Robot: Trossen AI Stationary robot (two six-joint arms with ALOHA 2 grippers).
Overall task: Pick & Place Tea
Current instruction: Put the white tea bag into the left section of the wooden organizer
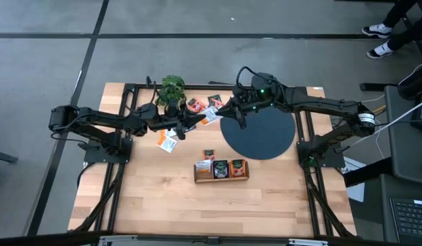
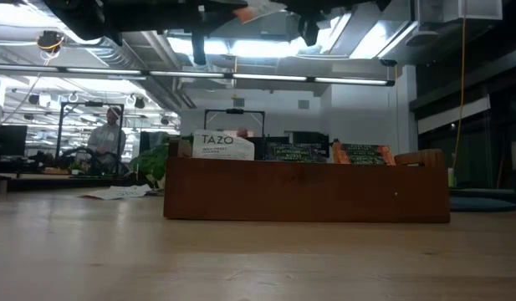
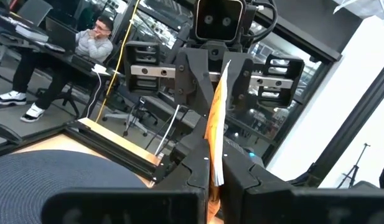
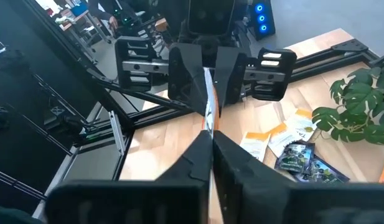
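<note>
The wooden table point(image 1: 156, 198) carries all items. The black disc point(image 1: 262, 137) serves as the landmark for all positions below.

Both arms reach toward each other above the table just beside the disc's far-left edge. The left gripper point(image 1: 189, 124) and the right gripper point(image 1: 231, 108) meet there over one tea packet point(image 1: 209, 115), white with orange. In the left wrist view, the left fingers are clenched on the near edge of the packet point(image 3: 215, 134), which stands on edge, and the right gripper's fingers point(image 3: 190, 84) close on its far edge. The right wrist view shows the same: packet point(image 4: 208, 109) pinched by both grippers, held clear of the table.

A wooden tray point(image 1: 221, 176) sits on the near side of the disc, just apart from its rim. It holds three packets side by side: one white, one dark, one orange with a dark label.

A small green plant point(image 1: 172, 89) stands to the far left of the disc.

Loose packets point(image 1: 197, 104) lie on the table on the far-left side of the disc, near the plant. Two more white and orange packets point(image 1: 167, 141) lie well to the left of the disc.

In the low view, the tray point(image 2: 308, 191) shows a packet labelled TAZO point(image 2: 222, 145).
</note>
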